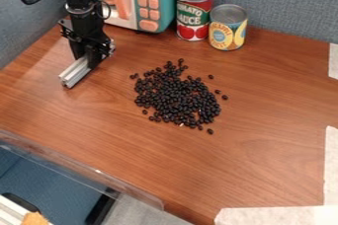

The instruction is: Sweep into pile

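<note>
The black gripper (90, 57) hangs at the upper left, low over the wooden table. It is shut on a short silver metal bar (76, 72), whose lower left end angles down to the tabletop or just above it. To the right of the bar, with bare wood between, lies a heap of small black beans (177, 95) near the middle of the table. Most beans are bunched together. A few lie loose around the edges, at the right, the lower right and the upper left of the heap.
A teal and white toy microwave (160, 2) stands behind the gripper. Beside it are a red and green can (193, 14) and a yellow can (228, 29). A clear strip (79, 167) runs along the table's lower left edge. White tape (277, 215) marks the lower right.
</note>
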Controlling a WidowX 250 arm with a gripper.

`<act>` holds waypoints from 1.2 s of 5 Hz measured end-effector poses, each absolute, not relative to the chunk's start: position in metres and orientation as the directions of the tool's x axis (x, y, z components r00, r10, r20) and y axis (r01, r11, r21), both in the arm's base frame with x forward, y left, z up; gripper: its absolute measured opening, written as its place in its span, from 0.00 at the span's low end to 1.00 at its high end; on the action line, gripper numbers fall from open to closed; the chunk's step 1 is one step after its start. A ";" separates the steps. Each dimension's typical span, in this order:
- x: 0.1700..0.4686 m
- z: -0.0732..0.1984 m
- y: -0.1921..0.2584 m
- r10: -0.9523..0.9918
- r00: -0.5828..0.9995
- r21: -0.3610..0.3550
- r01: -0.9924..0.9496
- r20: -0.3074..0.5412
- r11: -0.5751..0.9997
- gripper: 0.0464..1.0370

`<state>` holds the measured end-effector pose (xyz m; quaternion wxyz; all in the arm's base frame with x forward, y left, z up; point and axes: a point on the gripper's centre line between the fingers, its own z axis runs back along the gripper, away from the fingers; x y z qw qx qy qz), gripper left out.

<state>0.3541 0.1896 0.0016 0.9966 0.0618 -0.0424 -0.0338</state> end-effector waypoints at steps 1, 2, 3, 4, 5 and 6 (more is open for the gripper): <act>0.362 0.001 0.176 -0.093 0.992 0.125 0.082 0.084 0.989 0.33; 0.377 0.002 0.150 -0.135 0.986 0.115 0.124 0.093 0.986 0.33; 0.387 0.001 0.119 -0.178 0.978 0.074 0.171 0.107 0.982 0.33; 0.389 0.000 0.098 -0.211 0.972 0.048 0.207 0.103 0.977 0.33; 0.392 0.001 0.069 -0.268 0.958 0.029 0.266 0.105 0.963 0.33; 0.391 0.001 0.047 -0.315 0.943 0.036 0.312 0.108 0.949 0.33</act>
